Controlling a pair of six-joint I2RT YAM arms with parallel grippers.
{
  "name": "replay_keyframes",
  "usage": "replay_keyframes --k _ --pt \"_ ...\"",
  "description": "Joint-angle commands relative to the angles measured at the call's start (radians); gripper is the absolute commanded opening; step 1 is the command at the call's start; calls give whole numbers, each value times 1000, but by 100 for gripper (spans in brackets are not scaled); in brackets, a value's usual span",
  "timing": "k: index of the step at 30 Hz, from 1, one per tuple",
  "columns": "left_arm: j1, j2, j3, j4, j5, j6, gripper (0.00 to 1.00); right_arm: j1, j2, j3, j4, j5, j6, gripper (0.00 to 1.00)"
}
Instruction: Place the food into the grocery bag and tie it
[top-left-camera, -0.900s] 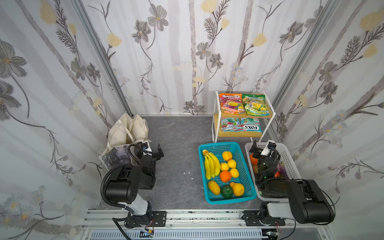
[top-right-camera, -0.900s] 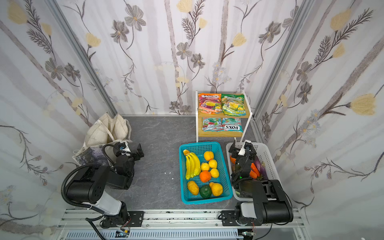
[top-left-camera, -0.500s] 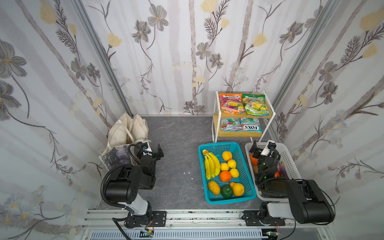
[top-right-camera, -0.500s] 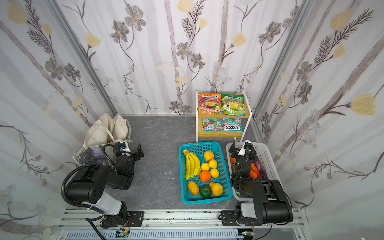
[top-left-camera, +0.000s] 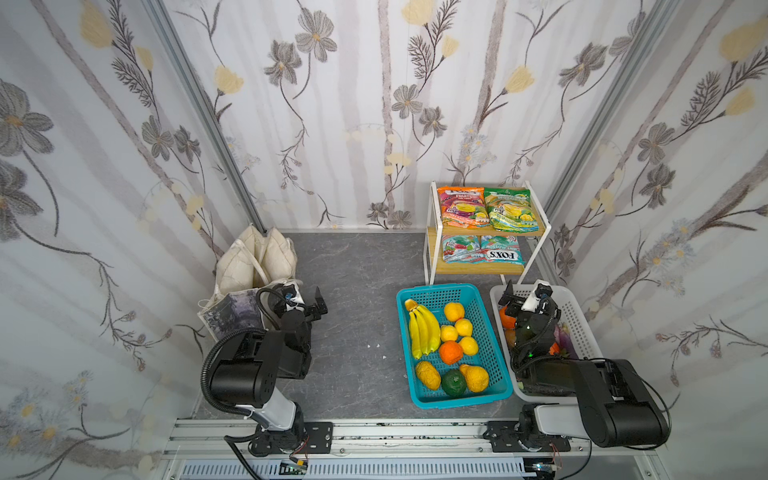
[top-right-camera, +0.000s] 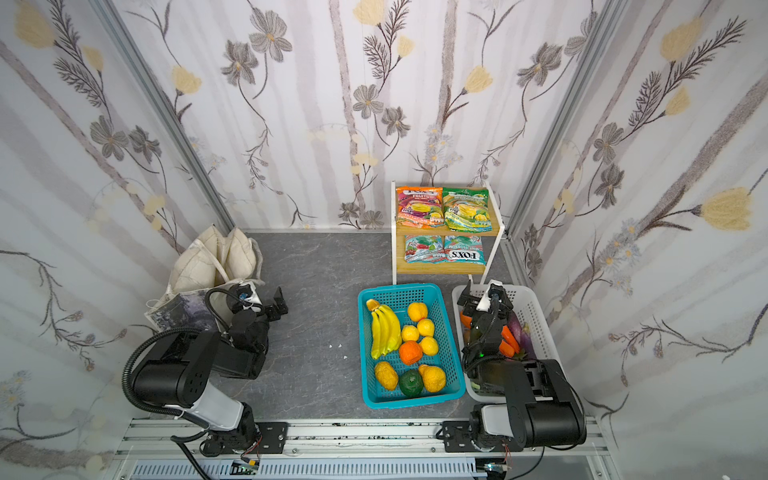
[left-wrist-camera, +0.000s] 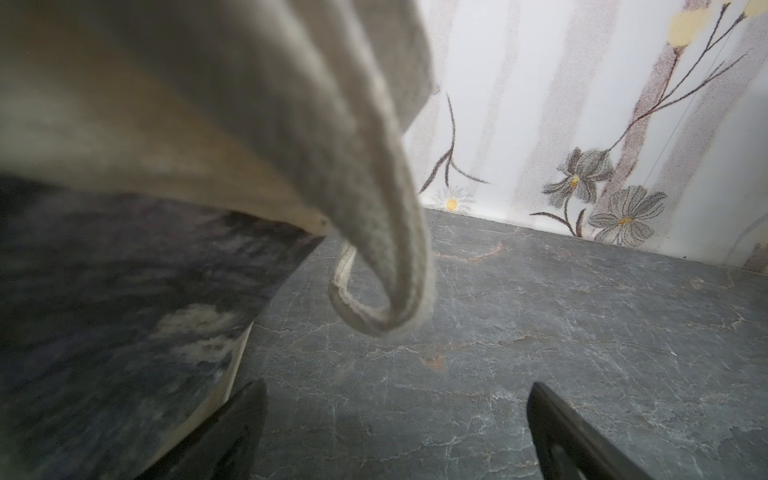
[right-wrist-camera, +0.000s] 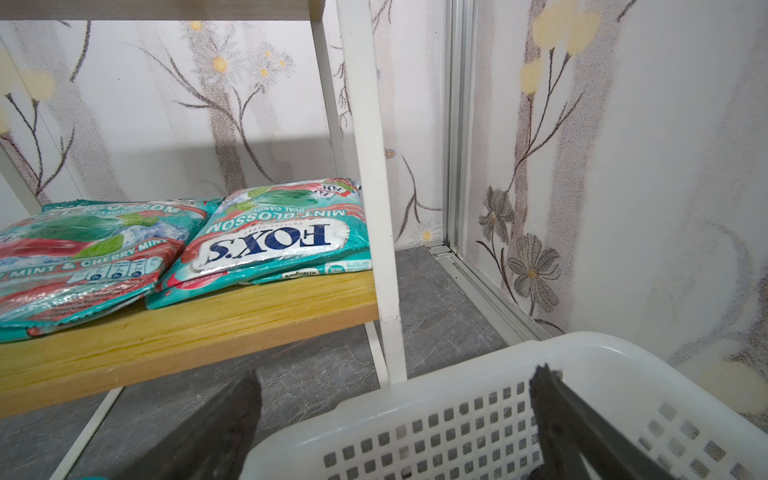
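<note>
The cream grocery bag (top-left-camera: 253, 262) (top-right-camera: 216, 259) stands at the left wall, straps slumped on top. My left gripper (top-left-camera: 305, 303) (left-wrist-camera: 395, 390) hovers open beside its printed panel (left-wrist-camera: 124, 311), and a strap loop (left-wrist-camera: 390, 266) hangs just ahead of the jaws. Food fills the teal basket (top-left-camera: 461, 400): a banana bunch (top-left-camera: 424, 332), an orange (top-left-camera: 451, 351) and small yellow fruits (top-left-camera: 463, 327). Orange and green snack packets (top-left-camera: 488, 208) lie on the rack's top shelf. My right gripper (top-left-camera: 524, 295) (right-wrist-camera: 395, 382) is open and empty over the white basket (right-wrist-camera: 457, 399).
The white-framed wooden rack (top-left-camera: 428, 232) stands at the back right, with teal mint packets (right-wrist-camera: 270, 241) on its lower shelf. The white basket (top-left-camera: 575, 320) holds vegetables under the right arm. Wallpapered walls close in on three sides of the grey floor (top-left-camera: 357, 282).
</note>
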Motion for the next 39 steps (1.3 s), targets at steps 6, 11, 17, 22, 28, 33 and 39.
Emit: replay_keyframes --k 6,11,17,22,28,33,39 --pt "5 0 8 36 -3 -1 100 1 0 0 35 -5 -9 100" --pt "-58 -140 -12 -22 -130 44 100 1 -5 0 37 -22 -13 100" --pt "-183 -340 72 -345 -249 28 100 4 -126 78 -231 -126 -45 100" --pt "-212 -453 135 -551 -289 -98 100 4 -260 129 -444 -252 -15 100" --pt "-243 -520 262 -911 -177 -361 100 2 -340 171 -531 -361 164 100" --pt "-259 -556 369 -1235 -140 -490 100 6 -313 269 -650 -564 245 100" --pt "-253 -673 413 -1396 -93 -541 100 190 -285 325 -695 -540 257 100"
